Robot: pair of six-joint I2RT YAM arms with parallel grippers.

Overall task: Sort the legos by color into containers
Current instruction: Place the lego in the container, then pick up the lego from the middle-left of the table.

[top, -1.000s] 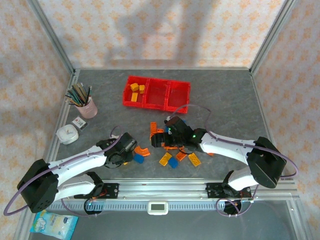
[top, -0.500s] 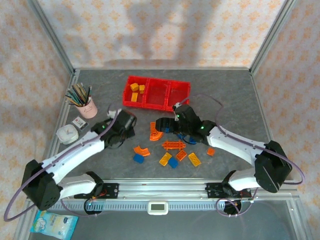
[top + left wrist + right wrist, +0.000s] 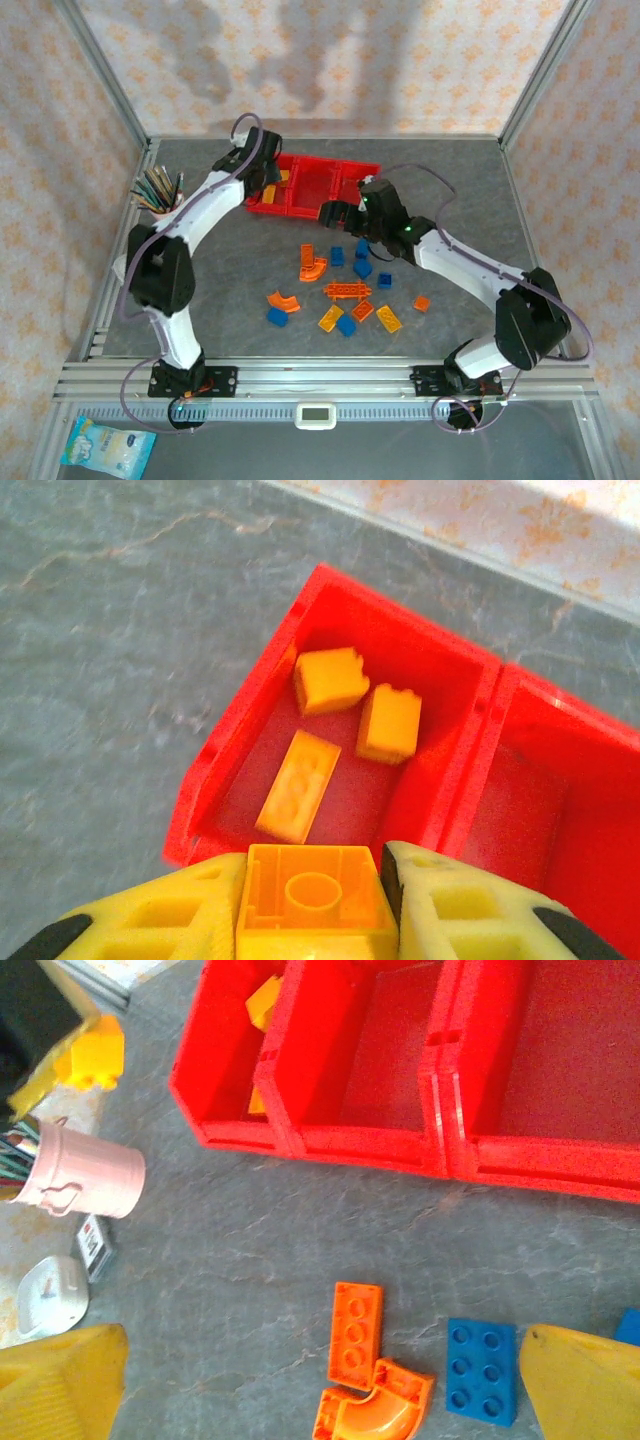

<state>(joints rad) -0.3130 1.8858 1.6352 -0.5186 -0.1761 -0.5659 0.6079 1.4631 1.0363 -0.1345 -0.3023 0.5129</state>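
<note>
A grey table point(image 3: 460, 180) sits inside a metal frame, with patterned walls close at the back and both sides. Since a second ago the left arm has swung from the near left of the table up to the back. It now stretches past the pink pencil cup point(image 3: 90, 1175) to the red containers point(image 3: 355, 190). The right arm has drawn back from the brick pile toward the containers' front wall. Bare tabletop lies right of the containers and along the far right edge, while the arm and the cup crowd the left strip. The left gripper point(image 3: 261, 172) hangs over the leftmost bin, pinching a yellow brick point(image 3: 315, 900) between its fingers. Three yellow bricks point(image 3: 298, 785) lie in the bin below. The right gripper point(image 3: 337, 213) is spread wide just in front of the containers, holding nothing. The loose legos point(image 3: 347, 291), mostly orange and blue, lie scattered mid-table between the arms
</note>
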